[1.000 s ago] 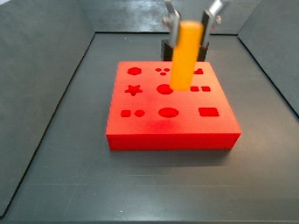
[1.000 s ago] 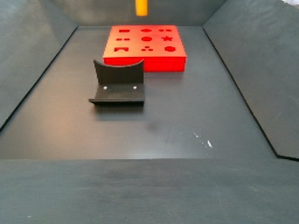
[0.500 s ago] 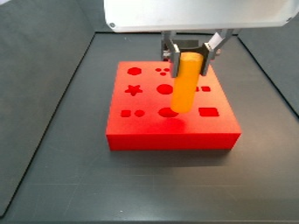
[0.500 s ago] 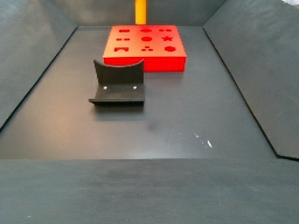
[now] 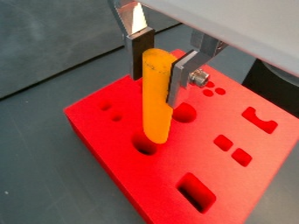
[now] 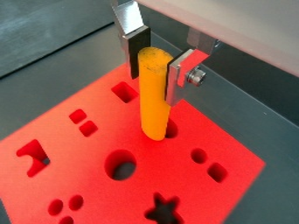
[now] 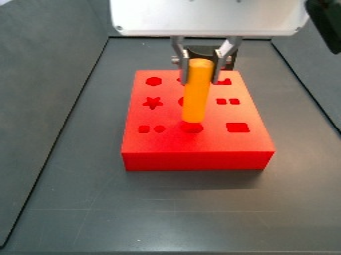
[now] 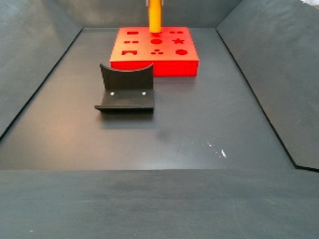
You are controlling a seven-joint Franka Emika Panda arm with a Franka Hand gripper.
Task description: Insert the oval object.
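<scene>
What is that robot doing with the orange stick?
The robot arm's gripper is shut on the oval object, a long orange-yellow peg, and holds it upright over the red block. In both wrist views the peg's lower tip sits right at an oval hole in the block, so it seems to be going in. A dark fixture stands on the floor apart from the block, untouched.

My hand [image 7: 200, 55] hangs over a dark grey counter [image 8: 174, 140] with faint scuffs. Grey walls [image 8: 32, 65] slope up on each side, a back wall [image 7: 54, 18] beyond. Soft, even light, dull sheen.
</scene>
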